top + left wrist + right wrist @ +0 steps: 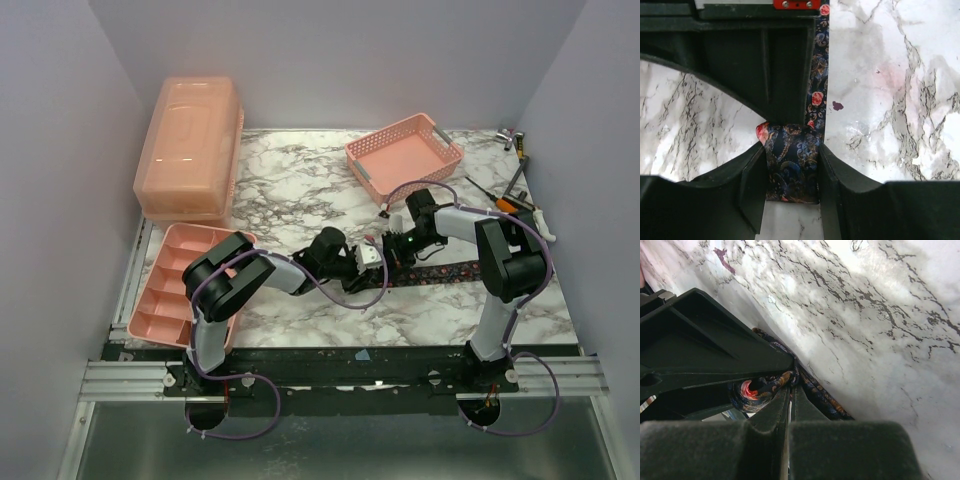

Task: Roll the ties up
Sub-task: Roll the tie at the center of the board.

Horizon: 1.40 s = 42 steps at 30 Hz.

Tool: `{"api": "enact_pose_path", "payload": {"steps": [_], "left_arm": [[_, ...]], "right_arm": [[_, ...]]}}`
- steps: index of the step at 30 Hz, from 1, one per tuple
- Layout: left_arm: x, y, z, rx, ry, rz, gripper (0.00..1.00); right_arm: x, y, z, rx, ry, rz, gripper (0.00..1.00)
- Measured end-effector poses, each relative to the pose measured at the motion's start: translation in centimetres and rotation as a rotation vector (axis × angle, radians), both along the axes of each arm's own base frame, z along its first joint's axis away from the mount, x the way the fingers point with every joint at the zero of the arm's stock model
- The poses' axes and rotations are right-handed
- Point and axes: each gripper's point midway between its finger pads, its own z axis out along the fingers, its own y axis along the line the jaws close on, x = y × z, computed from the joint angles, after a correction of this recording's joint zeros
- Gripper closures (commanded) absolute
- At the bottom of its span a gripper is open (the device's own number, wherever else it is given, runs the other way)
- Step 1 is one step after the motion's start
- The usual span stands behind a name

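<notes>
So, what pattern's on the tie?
The tie is dark navy paisley with red spots; clearest in left wrist view.

Navy paisley tie point(792, 170) dotted red-orange, white marble table point(290, 190) veined grey, latticed salmon-pink basket point(405, 155)

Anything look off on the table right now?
A small dark purple stain sits on the marble table just right of the tie; it looks like a blot, not veining. Loose tools lie scattered along the far right edge. Nothing else stands out.

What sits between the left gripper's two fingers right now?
The bunched end of the tie, touching both fingers of the left gripper; left wrist view shows it.
</notes>
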Motion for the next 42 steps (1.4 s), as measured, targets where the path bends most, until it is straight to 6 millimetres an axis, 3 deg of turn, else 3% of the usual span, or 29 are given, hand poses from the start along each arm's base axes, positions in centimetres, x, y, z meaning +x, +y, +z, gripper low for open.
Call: {"api": "enact_pose_path", "payload": {"steps": [5, 11, 21, 28, 32, 38, 42], "left_arm": [[0.3, 0.1, 0.0, -0.005, -0.009, 0.01, 0.61], [0.5, 0.0, 0.0, 0.001, -0.021, 0.013, 0.73], [1.6, 0.2, -0.1, 0.066, -0.085, 0.024, 0.8], [2.2, 0.3, -0.1, 0.104, -0.11, 0.038, 0.8], [2.1, 0.3, -0.1, 0.112, -0.119, 0.034, 0.79], [2.1, 0.3, -0.1, 0.115, -0.127, 0.031, 0.77], [2.1, 0.3, 0.0, 0.118, -0.124, 0.03, 0.76]], "right_arm": [[0.0, 0.0, 0.0, 0.0, 0.0, 0.0, 0.99], [0.0, 0.0, 0.0, 0.001, 0.0, 0.001, 0.98], [0.7, -0.7, 1.1, -0.031, -0.016, 0.028, 0.71], [0.9, -2.4, 3.2, -0.03, 0.018, 0.01, 0.53], [0.8, -1.7, 4.7, 0.026, 0.051, -0.005, 0.37], [0.7, -0.3, 5.6, 0.096, 0.102, -0.031, 0.41], [0.7, 0.3, 4.6, 0.092, 0.138, -0.032, 0.63]]}}
